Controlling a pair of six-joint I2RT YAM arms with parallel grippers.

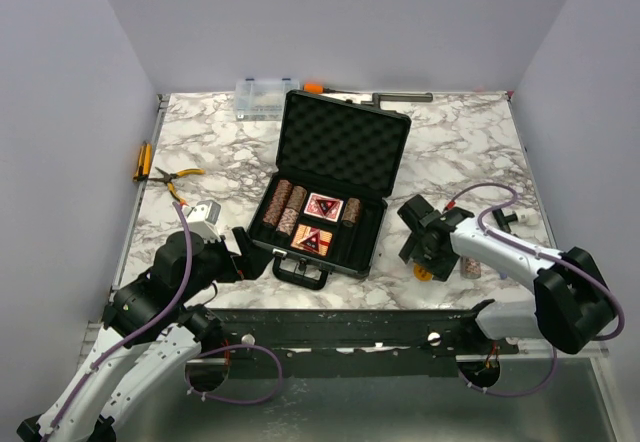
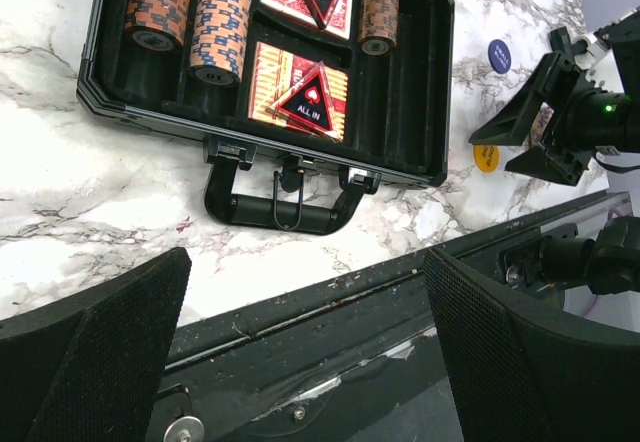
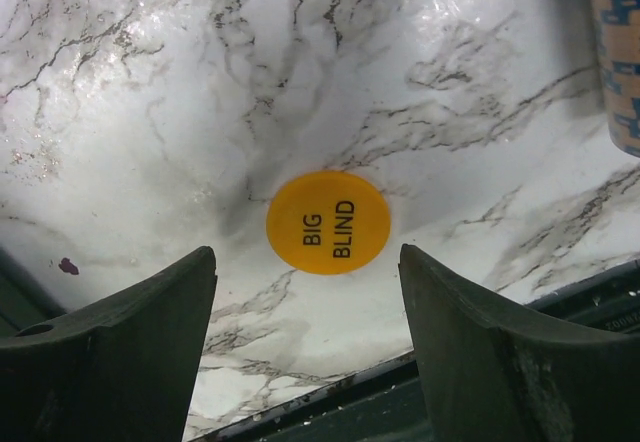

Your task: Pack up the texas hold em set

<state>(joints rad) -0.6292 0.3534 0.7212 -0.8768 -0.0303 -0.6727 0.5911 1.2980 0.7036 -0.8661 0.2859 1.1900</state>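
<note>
Texas hold em set case (image 1: 345,147) is lying open mid-table, with chip stacks (image 1: 285,207) and red decks (image 1: 325,206) sitting inside. We are holding our right gripper (image 3: 305,254) spread, its fingers on either side of the yellow BIG BLIND token (image 3: 328,222) and clear of it. Our left gripper (image 2: 305,262) is gaping wide near the case handle (image 2: 280,212), gripping nothing.

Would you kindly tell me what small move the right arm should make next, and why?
Probably lower the right gripper and close its fingers on the yellow BIG BLIND token. It lies flat on the marble table, outside the open case, and the open fingers frame it without touching.
</note>
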